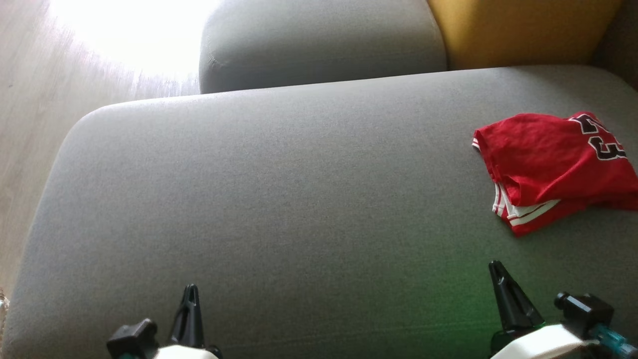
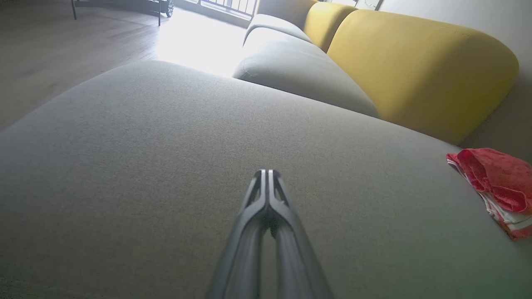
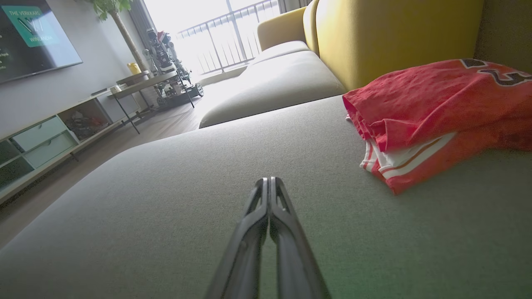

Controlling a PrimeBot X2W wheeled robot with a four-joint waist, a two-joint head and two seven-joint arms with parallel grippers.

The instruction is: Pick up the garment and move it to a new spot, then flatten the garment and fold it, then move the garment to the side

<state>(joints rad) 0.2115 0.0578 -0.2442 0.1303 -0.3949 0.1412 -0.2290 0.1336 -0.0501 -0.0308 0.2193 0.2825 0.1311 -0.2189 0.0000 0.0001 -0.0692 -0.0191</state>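
Note:
A red garment [image 1: 553, 167] with white trim and dark numerals lies folded in a small pile at the right side of the grey sofa seat [image 1: 279, 209]. It shows in the left wrist view as a red garment [image 2: 498, 187] at the far right, and in the right wrist view as a red garment [image 3: 436, 112] up and to the right. My left gripper [image 1: 191, 291] hovers shut and empty at the seat's near edge, far left of the garment. My right gripper [image 1: 495, 267] is shut and empty too, a short way in front of the garment, not touching it.
A second grey cushion [image 1: 319, 40] and a yellow backrest [image 1: 518, 30] stand behind the seat. Wooden floor [image 1: 35, 114] lies to the left. In the right wrist view a TV cabinet [image 3: 45, 137] and a small table [image 3: 141, 81] stand across the room.

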